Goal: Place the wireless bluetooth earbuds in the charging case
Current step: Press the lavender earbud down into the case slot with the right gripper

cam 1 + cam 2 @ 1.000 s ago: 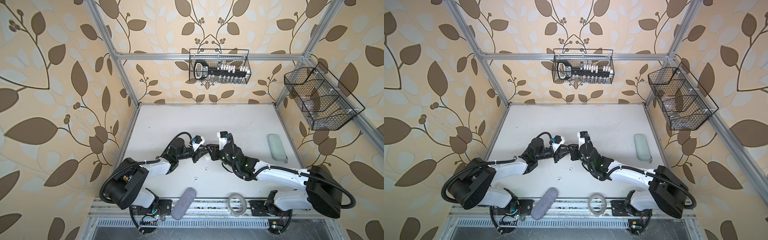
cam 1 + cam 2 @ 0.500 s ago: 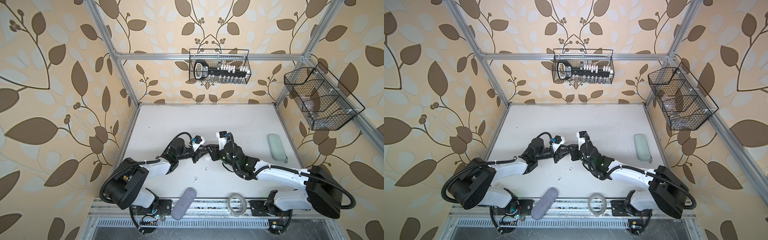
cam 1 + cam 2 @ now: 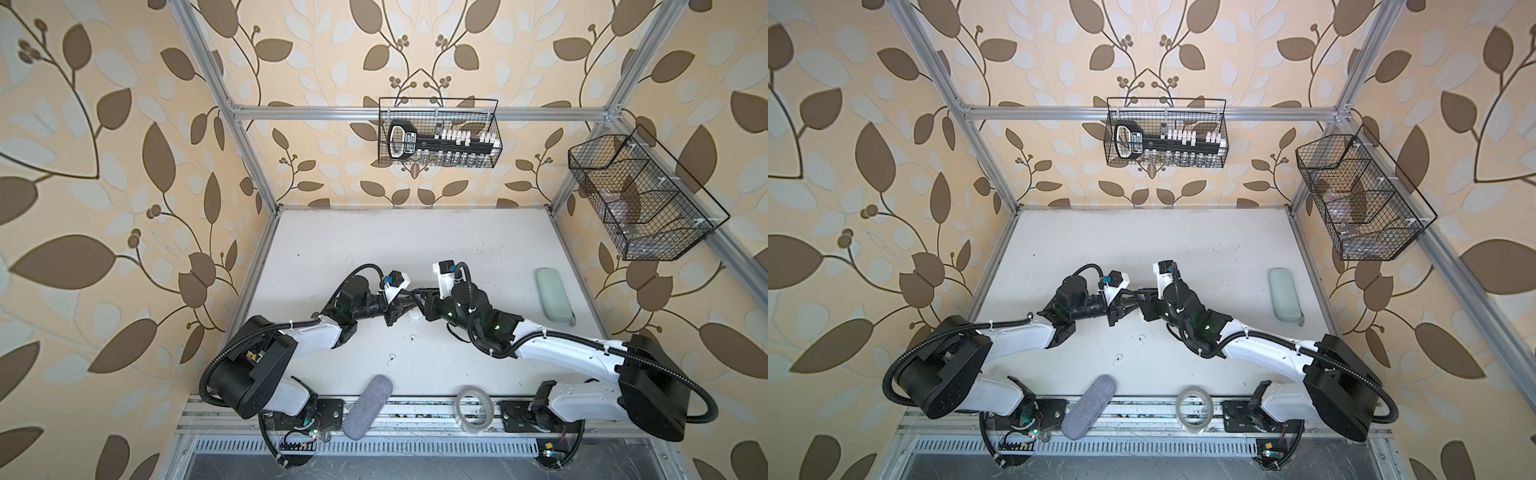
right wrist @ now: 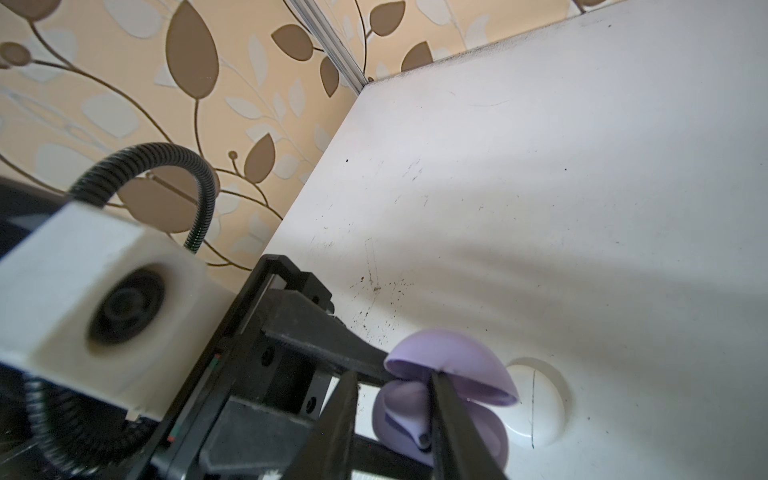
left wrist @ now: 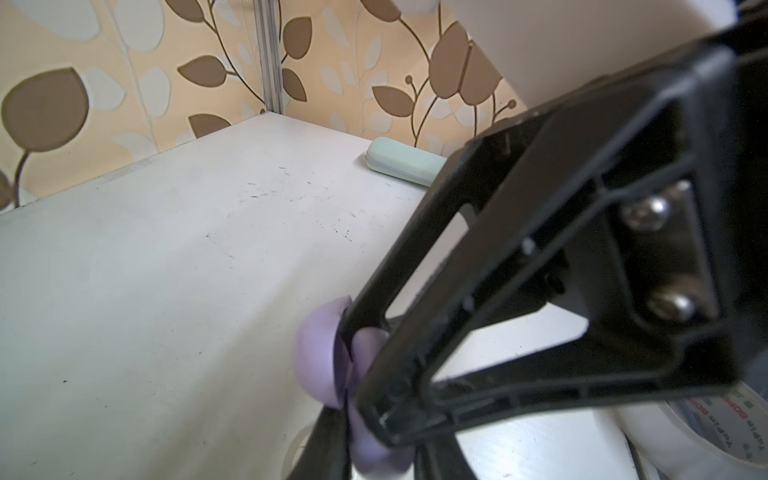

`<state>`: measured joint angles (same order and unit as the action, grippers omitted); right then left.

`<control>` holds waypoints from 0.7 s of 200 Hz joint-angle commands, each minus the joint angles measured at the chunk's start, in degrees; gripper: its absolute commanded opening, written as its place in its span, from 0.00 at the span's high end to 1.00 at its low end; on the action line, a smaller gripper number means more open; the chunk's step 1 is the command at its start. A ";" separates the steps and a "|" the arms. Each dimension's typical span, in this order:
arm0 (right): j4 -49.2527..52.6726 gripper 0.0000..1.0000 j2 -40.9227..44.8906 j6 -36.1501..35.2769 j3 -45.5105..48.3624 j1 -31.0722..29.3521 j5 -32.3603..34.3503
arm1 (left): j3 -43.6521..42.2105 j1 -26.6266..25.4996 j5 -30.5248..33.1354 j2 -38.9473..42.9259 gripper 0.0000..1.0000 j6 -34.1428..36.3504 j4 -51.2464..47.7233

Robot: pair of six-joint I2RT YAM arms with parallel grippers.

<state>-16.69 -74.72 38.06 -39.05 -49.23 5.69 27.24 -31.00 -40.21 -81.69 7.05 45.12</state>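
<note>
Earbud [image 4: 403,405] in lilac case [image 4: 457,365], seemingly: wrist-only.

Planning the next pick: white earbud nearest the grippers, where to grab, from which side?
On the earbud, pinch the stem from above, jaws across it. It lies flat on the table, with both grippers and the lilac case they hold close by; the stem seems to point toward the near edge. Finer pose: too small to tell.

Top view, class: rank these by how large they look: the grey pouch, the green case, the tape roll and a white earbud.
1. grey pouch, largest.
2. green case, nearly as long, so the top two are close.
3. tape roll.
4. white earbud, by far the smallest.
</note>
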 commanded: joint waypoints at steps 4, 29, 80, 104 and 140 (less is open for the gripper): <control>4.10 0.68 0.36 -1.28 -1.63 1.64 2.49 | 1.41 0.14 -5.84 2.13 1.00 -0.11 5.32; 4.46 0.68 0.90 -1.33 -1.82 2.38 2.05 | 1.43 0.08 -6.01 2.06 1.00 -0.19 5.31; 4.30 0.70 0.75 -1.11 -2.09 2.49 1.13 | 1.42 0.13 -6.11 2.15 1.00 -0.19 5.41; 4.46 0.70 0.93 -1.03 -2.09 2.48 1.40 | 1.39 0.05 -6.11 2.07 1.00 0.07 5.15; 4.30 0.72 0.98 -0.72 -1.56 2.39 1.43 | 1.36 0.08 -5.96 1.97 1.00 0.46 4.89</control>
<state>-13.58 -73.89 37.45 -39.81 -47.11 5.85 27.24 -30.33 -41.01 -81.69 6.81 45.25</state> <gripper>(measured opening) 0.284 0.222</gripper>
